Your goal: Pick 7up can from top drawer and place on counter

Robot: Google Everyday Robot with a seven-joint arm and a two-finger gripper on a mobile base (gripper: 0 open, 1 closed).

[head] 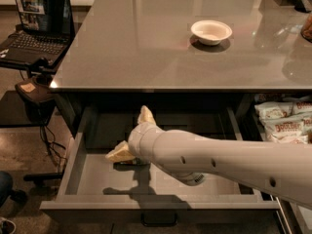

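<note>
The top drawer [97,182] stands pulled out under the counter [146,48], with its dark handle [158,222] at the front. My gripper [132,135] is inside the drawer at its left-middle, just above the grey floor, open and holding nothing. One cream finger [146,115] points to the back, the other [119,153] to the left. A small white rounded object with dark marks, part of my own arm [195,180], peeks out under my forearm to the right of the gripper.
A white bowl [211,31] sits on the counter at the back right. A narrower drawer with snack bags [285,122] is open to the right. A laptop [41,26] on a side stand and a chair base are at the left.
</note>
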